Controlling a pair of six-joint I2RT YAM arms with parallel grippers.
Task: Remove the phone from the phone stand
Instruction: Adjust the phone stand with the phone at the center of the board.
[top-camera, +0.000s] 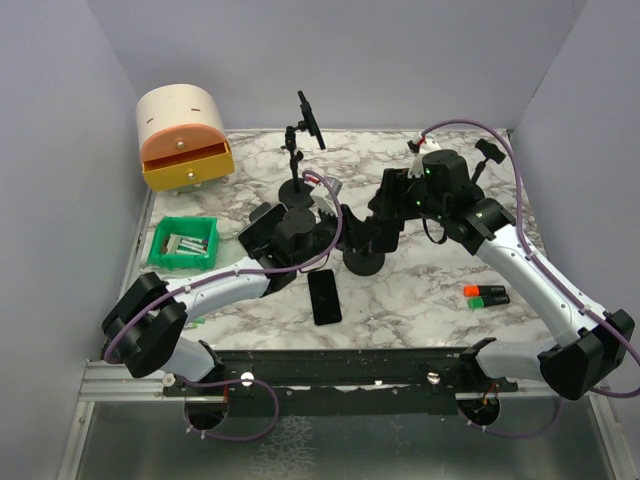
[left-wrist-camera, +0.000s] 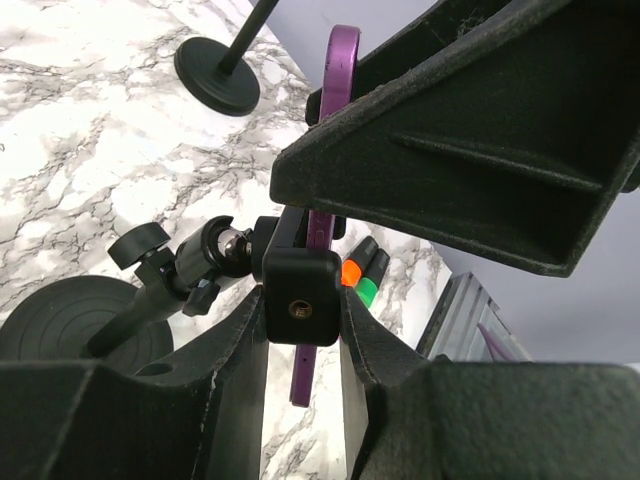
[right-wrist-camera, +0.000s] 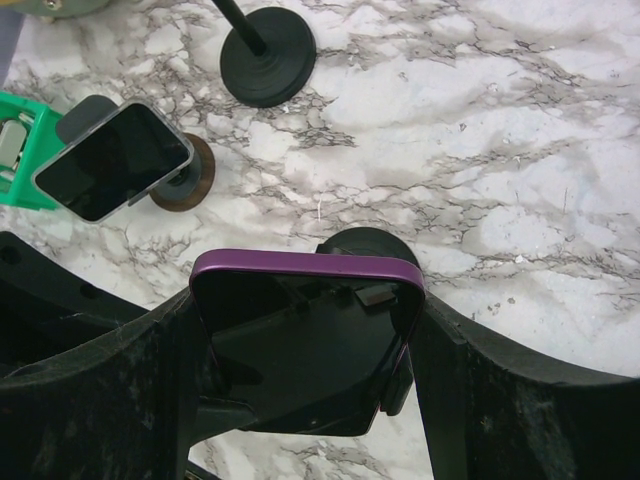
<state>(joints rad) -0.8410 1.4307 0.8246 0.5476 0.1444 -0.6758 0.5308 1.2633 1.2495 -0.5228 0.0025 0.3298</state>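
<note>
Item: purple phone (right-wrist-camera: 300, 340), seated in stand clamp (left-wrist-camera: 300, 295). Your right fingers (right-wrist-camera: 490, 400) pinch its sides for lifting; your left fingers (left-wrist-camera: 215, 400) squeeze the clamp, steadying it.

A marble-patterned table (top-camera: 420, 300) stands enclosed by plain lilac-grey walls (top-camera: 380, 60).

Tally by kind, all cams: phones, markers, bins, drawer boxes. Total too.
Phones: 3 (purple phone, silver-edged phone, black phone)
Markers: 2 (orange marker, green marker)
Green bin: 1
Drawer box: 1
Total: 7
</note>
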